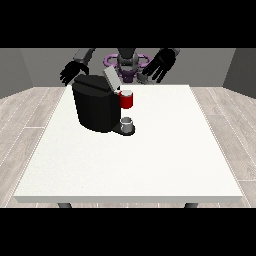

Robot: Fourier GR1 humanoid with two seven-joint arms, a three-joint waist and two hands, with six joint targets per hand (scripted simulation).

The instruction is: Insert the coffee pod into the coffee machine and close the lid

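From the front view, a white table (pixel 150 160) fills the middle of the scene, its far edge by the robot (pixel 127 62) and its near edge toward the camera. A black coffee machine (pixel 95 105) stands on the table's far-left part, close to the far edge and a little in from the left edge. Its lid (pixel 111 77) is tilted up and open at the machine's top. A red thing at the machine (pixel 126 100) sits at its front, on the side facing the table's middle. Below that, on the machine's base, rests a small grey thing (pixel 127 124); whether it is the coffee pod cannot be told.

The whole near half of the table and all of its right part carry nothing but bare white surface, so the widest open room lies toward the near edge and the right edge.

The hand at the view's left (pixel 74 70) hangs above the far edge, just behind and over the machine's top corner, its fingers spread and pointing down, holding nothing. The hand at the view's right (pixel 160 64) is raised over the far edge, well apart from the machine, fingers splayed wide, with nothing in it and touching nothing.
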